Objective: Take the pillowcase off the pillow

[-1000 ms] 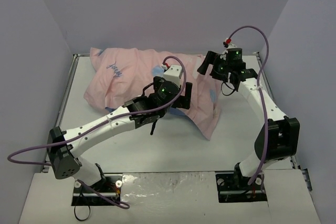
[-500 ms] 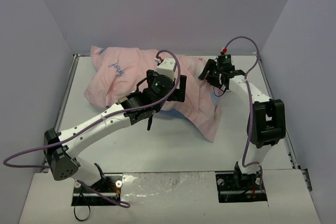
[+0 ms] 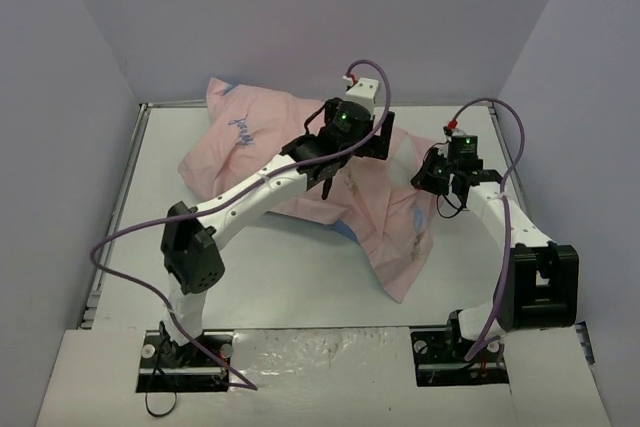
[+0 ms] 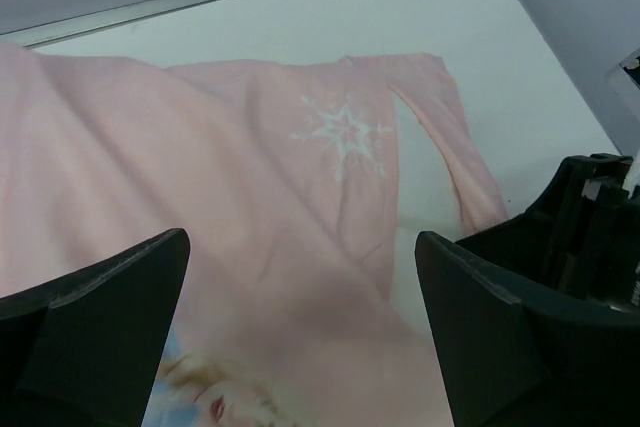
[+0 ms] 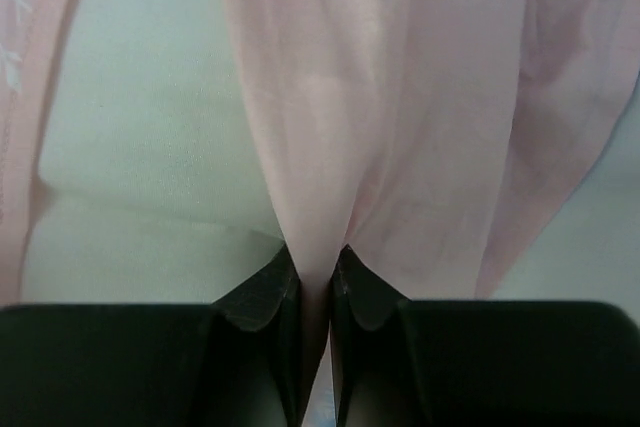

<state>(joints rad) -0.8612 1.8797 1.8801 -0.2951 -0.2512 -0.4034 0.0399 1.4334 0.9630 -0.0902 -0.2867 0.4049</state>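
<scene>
Two arms are seen reaching over a white table [image 3: 290,282], across which the pillowcase [image 3: 245,152] is spread from the far left to the near right. At its left end the pale pink fabric is filled out into a plump, rounded bulk marked with a line of purple script [image 3: 240,127]. The pillow is covered there, and none of its own surface can be made out. A narrow strip of blue [image 3: 345,230] is exposed along the near edge of the case.

Toward the middle, the left gripper [image 3: 355,152] is held above the far part of the case. In the left wrist view its jaws are spread wide, with the left gripper [image 4: 300,242] holding nothing and the pillowcase [image 4: 250,197] lying below. A white snowflake print [image 4: 343,135] is shown on the pink cloth, and part of a blonde head [image 4: 215,397] is seen at the bottom edge.

Further right, the case is thinned into a flat, limp tail that is laid on the table toward the near right.

At the right, the right gripper [image 3: 437,175] is set at the right edge of the case. In the right wrist view a pinched fold of the pillowcase [image 5: 330,97] is clamped between the two black fingers of the right gripper [image 5: 315,252], and the fabric is fanned out from them in pleats.
</scene>
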